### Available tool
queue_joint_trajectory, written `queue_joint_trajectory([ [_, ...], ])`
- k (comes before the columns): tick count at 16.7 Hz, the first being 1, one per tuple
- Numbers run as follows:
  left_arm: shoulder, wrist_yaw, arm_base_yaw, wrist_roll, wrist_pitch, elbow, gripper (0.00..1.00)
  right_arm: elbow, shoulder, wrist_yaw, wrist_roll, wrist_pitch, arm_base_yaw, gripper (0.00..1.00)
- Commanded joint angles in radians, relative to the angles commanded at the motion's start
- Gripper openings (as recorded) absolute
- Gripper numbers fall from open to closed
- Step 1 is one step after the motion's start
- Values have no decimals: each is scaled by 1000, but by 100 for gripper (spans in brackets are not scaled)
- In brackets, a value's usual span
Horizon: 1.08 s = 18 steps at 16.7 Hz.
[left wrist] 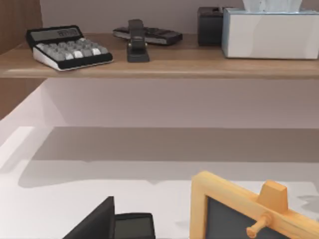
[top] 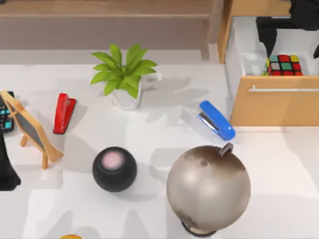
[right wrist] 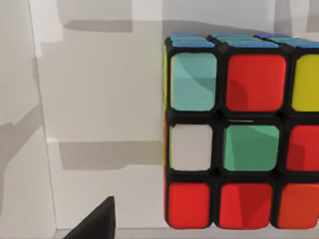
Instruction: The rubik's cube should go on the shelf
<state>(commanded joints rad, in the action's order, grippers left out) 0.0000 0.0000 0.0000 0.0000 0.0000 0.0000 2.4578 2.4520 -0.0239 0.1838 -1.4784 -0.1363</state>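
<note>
fingers (right wrist: 94,221) near rubik's cube (right wrist: 239,139) (in drawer (top: 239,50))

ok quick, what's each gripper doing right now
Left gripper: parked at the table's left edge, cannot be told.
Right gripper: above the open drawer near the rubik's cube, cannot be told.

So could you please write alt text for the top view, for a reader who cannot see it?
A rubik's cube lies in the open drawer at the table's right, with the right arm above it. On the white table stand a potted plant, red stapler, blue stapler, globe and small chalkboard; the shelf runs along the back.
</note>
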Motion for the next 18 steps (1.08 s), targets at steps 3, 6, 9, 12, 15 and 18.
queue_joint_trajectory([
  [3,0,0,0,0,0,0,100,-17,-9,-1,0,9,-4,100],
  [6,0,0,0,0,0,0,100,-93,-44,0,3,49,-4,100],
  [9,0,0,0,0,0,0,100,-178,-56,0,2,115,-4,100],
  [12,0,0,0,0,0,0,100,-220,-18,-1,-2,188,0,100],
  [15,0,0,0,0,0,0,100,-213,14,0,-2,226,3,100],
  [18,0,0,0,0,0,0,100,-213,14,0,-2,226,3,100],
])
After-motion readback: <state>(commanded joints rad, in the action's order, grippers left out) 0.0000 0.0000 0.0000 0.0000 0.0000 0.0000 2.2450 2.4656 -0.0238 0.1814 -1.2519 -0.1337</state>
